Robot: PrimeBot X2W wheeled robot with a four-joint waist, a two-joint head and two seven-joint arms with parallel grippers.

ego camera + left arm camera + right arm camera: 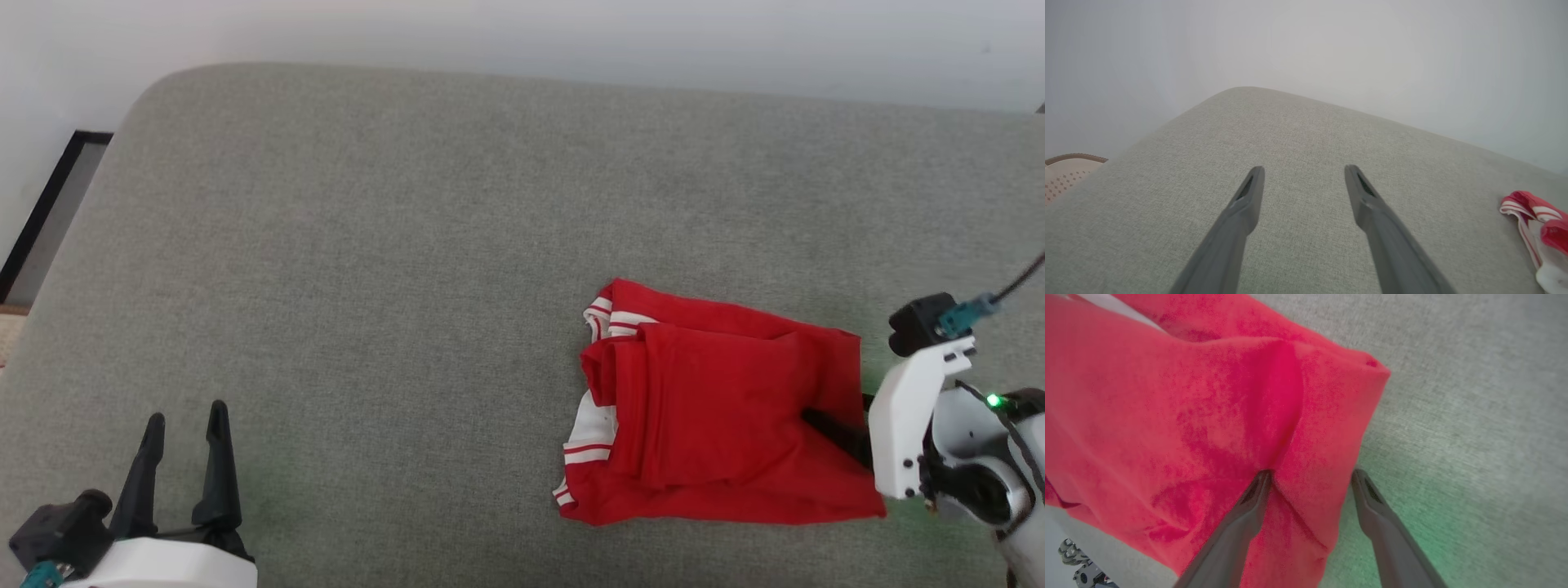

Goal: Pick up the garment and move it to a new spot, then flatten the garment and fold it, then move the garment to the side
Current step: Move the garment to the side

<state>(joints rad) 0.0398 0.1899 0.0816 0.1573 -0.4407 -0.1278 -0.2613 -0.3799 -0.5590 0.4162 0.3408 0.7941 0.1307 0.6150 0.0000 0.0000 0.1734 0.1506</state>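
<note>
The garment lies as a folded red bundle on the grey cushion, at about 4 o'clock in the head view, with its white sleeve ends showing on its 9 o'clock side. Folding looks done, so the step in hand is probably the last one, shifting the bundle to the side. The right gripper sits at the bundle's 3 o'clock edge with its jaws spread and nothing clamped. In the right wrist view one finger presses into the top layer and dents it, while the other rests on bare cushion just beside the red edge, so the pair straddles that border. The left gripper hangs at 7 o'clock, also spread and empty, well apart from the cloth. The next move probably calls for closing on all the stacked layers at that edge. A pinch on the top layer alone could pull the fold open when dragged.
</note>
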